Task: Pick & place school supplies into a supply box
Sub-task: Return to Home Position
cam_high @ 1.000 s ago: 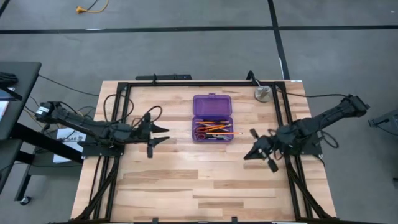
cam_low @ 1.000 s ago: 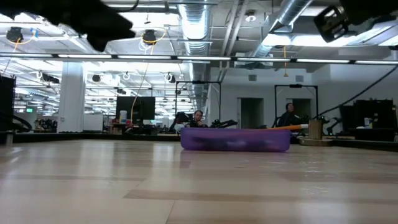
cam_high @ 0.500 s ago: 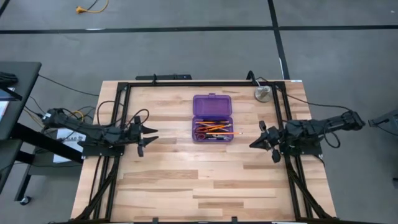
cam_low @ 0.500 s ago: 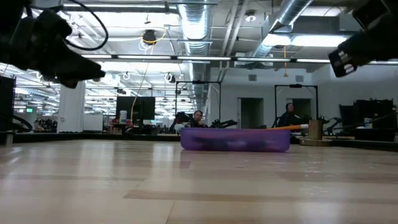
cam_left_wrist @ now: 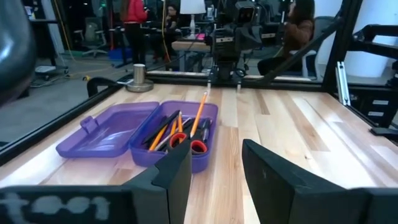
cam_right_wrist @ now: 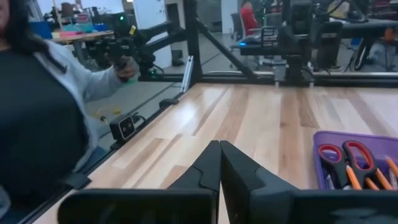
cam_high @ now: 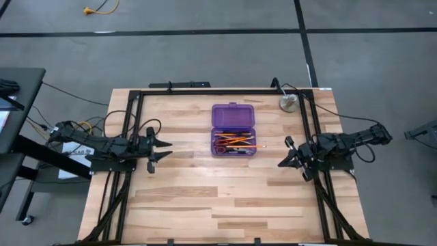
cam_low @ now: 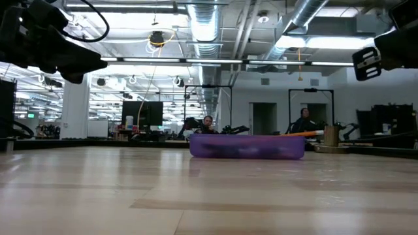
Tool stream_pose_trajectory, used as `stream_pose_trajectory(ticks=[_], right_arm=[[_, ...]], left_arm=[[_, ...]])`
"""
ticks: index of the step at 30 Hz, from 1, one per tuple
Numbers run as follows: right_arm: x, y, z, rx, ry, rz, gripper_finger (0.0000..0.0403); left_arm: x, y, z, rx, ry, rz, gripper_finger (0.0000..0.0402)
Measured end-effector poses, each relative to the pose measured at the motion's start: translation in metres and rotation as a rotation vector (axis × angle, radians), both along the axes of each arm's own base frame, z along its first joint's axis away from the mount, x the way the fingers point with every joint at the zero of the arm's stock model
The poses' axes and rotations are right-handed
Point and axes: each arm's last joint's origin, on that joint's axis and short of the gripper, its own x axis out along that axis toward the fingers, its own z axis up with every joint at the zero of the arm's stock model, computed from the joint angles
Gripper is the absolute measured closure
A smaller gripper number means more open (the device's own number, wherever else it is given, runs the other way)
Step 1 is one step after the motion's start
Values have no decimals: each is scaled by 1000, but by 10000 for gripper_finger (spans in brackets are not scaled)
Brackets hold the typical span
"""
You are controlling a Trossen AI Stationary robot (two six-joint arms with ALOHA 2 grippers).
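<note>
Left gripper (cam_left_wrist: 215, 149) nearest, raised over the table's left edge in the high view, fingers apart, empty. Right gripper (cam_high: 283, 154) at the right edge, fingers pressed together on nothing. Both are well apart from the box (cam_high: 233, 113), centre frame from above: translucent purple plastic, rounded corners, lid hinged flat open. The tray half holds thin orange pencils (cam_left_wrist: 199, 115) and red-handled scissors (cam_left_wrist: 198, 147); one pencil juts over the tray's rim. Judged: box light, thin-walled, likely to skid on the smooth wood table (cam_high: 205, 198); take the lid by its free edge. Pencils stiff, slim, prone to rolling; pinch mid-shaft. Farther off, upper right, a round metal disc (cam_high: 289, 103).
</note>
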Motion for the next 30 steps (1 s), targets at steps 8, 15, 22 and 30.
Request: stream_pose_trajectory(ticks=[8,15,22,30], right_arm=[[0,0,0,-2,5,-2,403],[0,0,0,-4,5,-2,403],[0,0,-1,-4,5,-2,403],[0,0,-1,-4,6,-2,403]], left_arm=[[0,0,0,-4,1,-2,269],[0,0,0,5,3,-2,269],[0,0,-1,9,4,-1,269],[0,0,-1,9,5,-1,269]])
